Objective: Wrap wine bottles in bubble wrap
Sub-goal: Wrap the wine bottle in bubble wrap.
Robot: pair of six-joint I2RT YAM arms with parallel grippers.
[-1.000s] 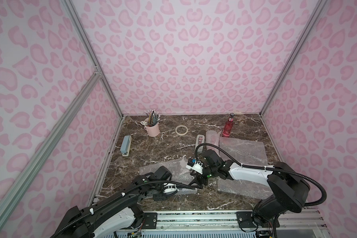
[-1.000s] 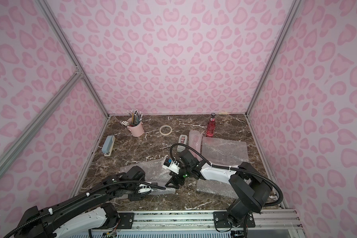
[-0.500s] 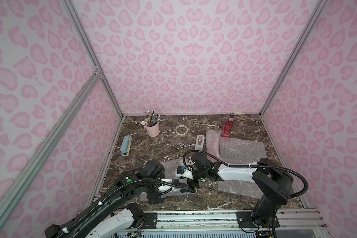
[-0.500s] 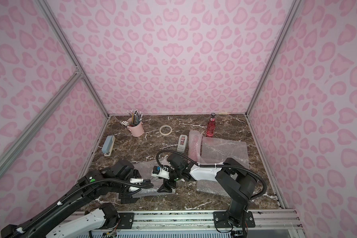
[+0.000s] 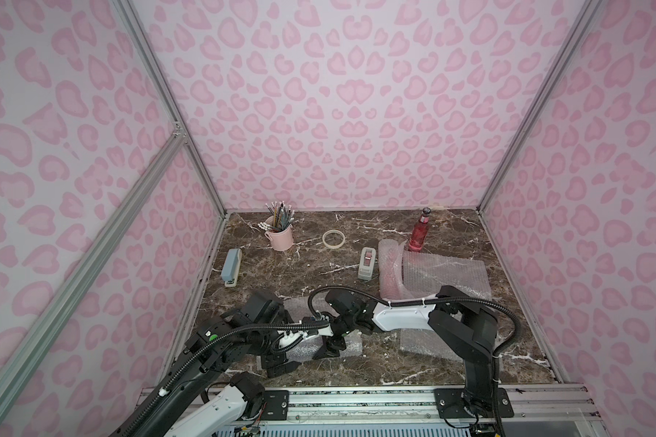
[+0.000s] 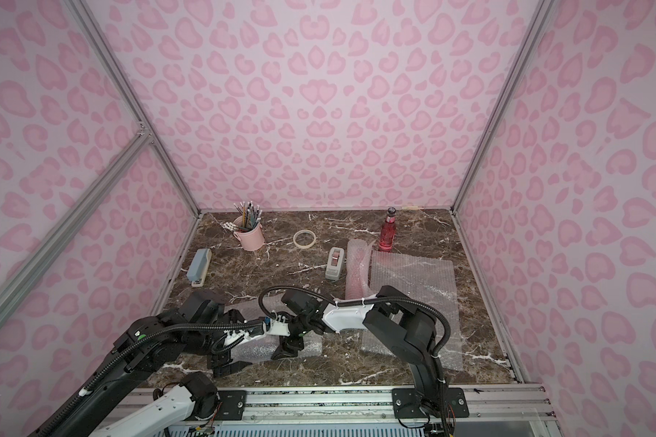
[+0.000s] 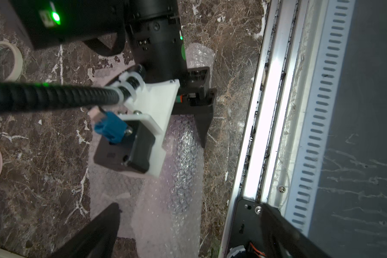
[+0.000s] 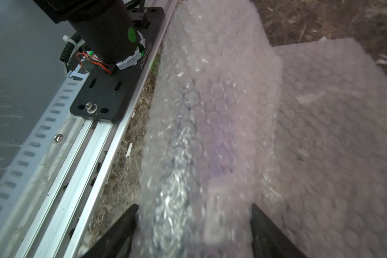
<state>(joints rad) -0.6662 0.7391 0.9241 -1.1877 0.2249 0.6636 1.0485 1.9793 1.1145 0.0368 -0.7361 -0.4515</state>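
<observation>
A bubble wrap roll (image 5: 351, 345) (image 7: 181, 160) (image 8: 199, 125) lies near the table's front edge on a flat sheet (image 5: 300, 305). A purple shade (image 8: 219, 160) shows through it, and whatever it holds is blurred. My right gripper (image 5: 330, 350) (image 8: 193, 223) points down over the roll with its jaws apart and a fingertip (image 8: 130, 217) at each side. My left gripper (image 5: 281, 365) (image 7: 188, 234) stands wide open at the roll's left end, holding nothing. A pink-red wine bottle (image 5: 418, 234) (image 6: 388, 234) stands upright at the back right.
A pinkish bubble wrap tube (image 5: 391, 268) and flat sheets (image 5: 447, 272) lie right of centre. A tape dispenser (image 5: 368, 263), tape ring (image 5: 333, 239), pink cup of pencils (image 5: 279, 236) and stapler (image 5: 231, 266) sit further back. The metal rail (image 5: 356, 393) borders the front.
My right gripper has moved left and forward onto the roll, its jaws narrowing a little. The left gripper has opened wide and risen.
</observation>
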